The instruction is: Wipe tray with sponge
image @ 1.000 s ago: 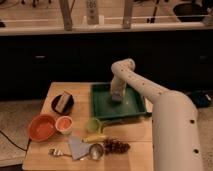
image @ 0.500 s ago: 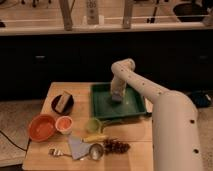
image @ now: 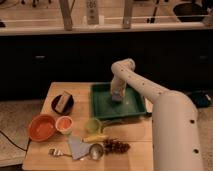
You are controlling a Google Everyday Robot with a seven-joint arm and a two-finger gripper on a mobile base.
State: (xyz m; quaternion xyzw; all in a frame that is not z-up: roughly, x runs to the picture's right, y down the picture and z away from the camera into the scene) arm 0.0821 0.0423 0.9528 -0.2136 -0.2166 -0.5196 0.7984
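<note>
The dark green rectangular tray (image: 106,111) with a raised rim sits at the back right of the wooden table. My gripper (image: 116,96) reaches down into the tray near its back edge, at the end of the white arm (image: 145,90). The sponge does not show apart from the gripper; whether one is held under it I cannot tell.
A round black plate (image: 63,104) with a brownish block on it lies left of the tray. In front are an orange bowl (image: 42,127), a small pale orange cup (image: 64,124), a green cup (image: 93,125), a grey cloth (image: 77,146), a metal scoop (image: 95,150) and a dark cluster (image: 115,147).
</note>
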